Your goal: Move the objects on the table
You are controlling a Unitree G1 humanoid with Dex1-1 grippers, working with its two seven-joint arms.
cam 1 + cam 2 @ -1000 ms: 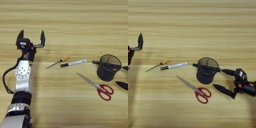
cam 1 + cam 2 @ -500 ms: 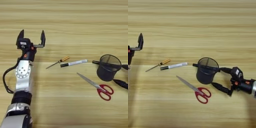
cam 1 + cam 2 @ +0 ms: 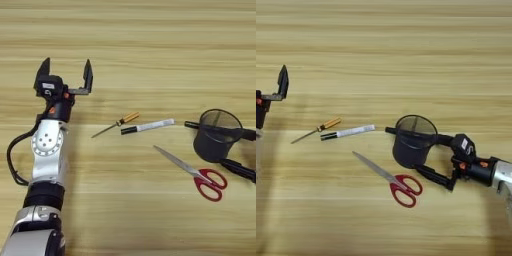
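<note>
The black wire-mesh pen cup (image 3: pixel 412 150) stands upright at the right of the wooden table (image 3: pixel 150 45). My right gripper (image 3: pixel 403 150) is open around it: one finger crosses at the rim on the far side, the other lies along the near side at its base. Red-handled scissors (image 3: pixel 392 178) lie just in front of the cup. Left of the cup lie the white marker with black cap (image 3: pixel 147 126) and the small orange-handled screwdriver (image 3: pixel 116 124). My left gripper (image 3: pixel 66 75) stands open and empty at the far left, apart from everything.
My left forearm (image 3: pixel 47 150) and its black cable (image 3: pixel 11 160) run down the left side to the near edge. My right forearm (image 3: pixel 496 172) comes in from the right edge.
My right gripper has slid left, from beside the cup to having its fingers on either side of it. The left arm and the other objects have stayed put.
</note>
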